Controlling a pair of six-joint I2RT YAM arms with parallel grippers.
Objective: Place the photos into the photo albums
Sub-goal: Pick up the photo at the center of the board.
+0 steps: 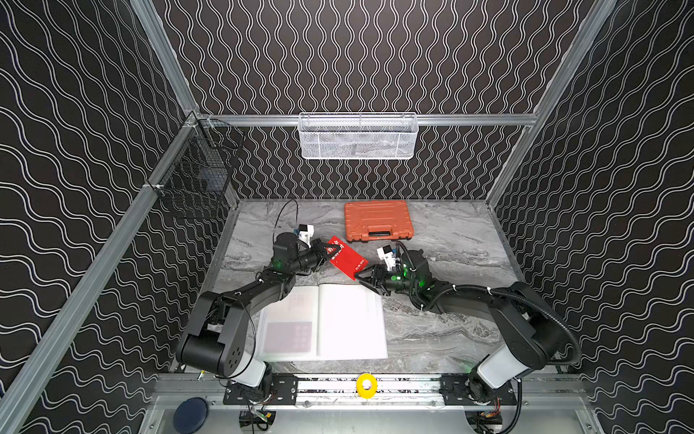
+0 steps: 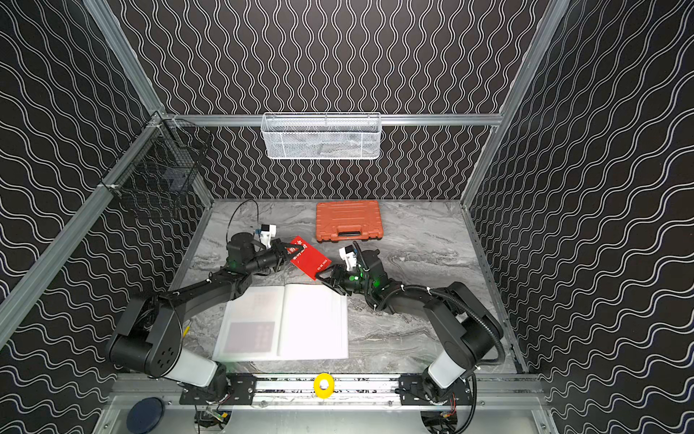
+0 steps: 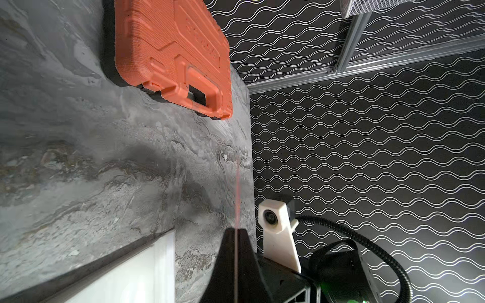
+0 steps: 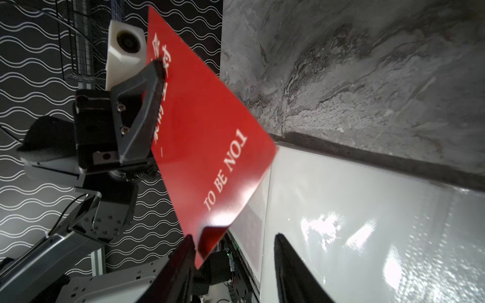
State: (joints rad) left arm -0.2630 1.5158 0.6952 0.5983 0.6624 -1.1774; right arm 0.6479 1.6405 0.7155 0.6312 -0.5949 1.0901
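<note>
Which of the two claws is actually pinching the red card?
The left gripper, clamped shut on the red card; the right gripper stands open at its other corner.

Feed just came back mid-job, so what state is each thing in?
red photo: in the air, tilted, gripped at one end
left hand: shut on the red photo
right hand: open, photo's corner between its jaws
photo album: open, lying flat
orange case: closed, lying flat
</note>
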